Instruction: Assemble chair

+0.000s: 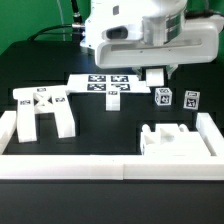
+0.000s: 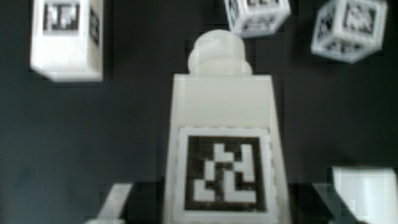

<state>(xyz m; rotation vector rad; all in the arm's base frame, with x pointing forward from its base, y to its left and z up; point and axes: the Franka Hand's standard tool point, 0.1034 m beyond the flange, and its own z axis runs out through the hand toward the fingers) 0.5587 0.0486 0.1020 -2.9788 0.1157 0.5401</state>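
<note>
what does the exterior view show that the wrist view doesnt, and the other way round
Only the exterior view: the cross-braced frame, the seat block, the marker board and the white rail.
Only the wrist view: the tagged face and rounded tip of the long white piece, sitting between two fingers.
Both: the tool, the two small tagged blocks and the black table.

So the frame [image 1: 42, 108] is sitting on the table [image 1: 100, 125] at the exterior view's left. The marker board [image 1: 105, 85] is lying mid-back, with a short leg [image 1: 163, 97] standing at its front edge in that view. A long piece [image 2: 222, 120] is held in the gripper, and the seat block [image 1: 172, 140] is sitting in front, by the rail [image 1: 100, 165].
</note>
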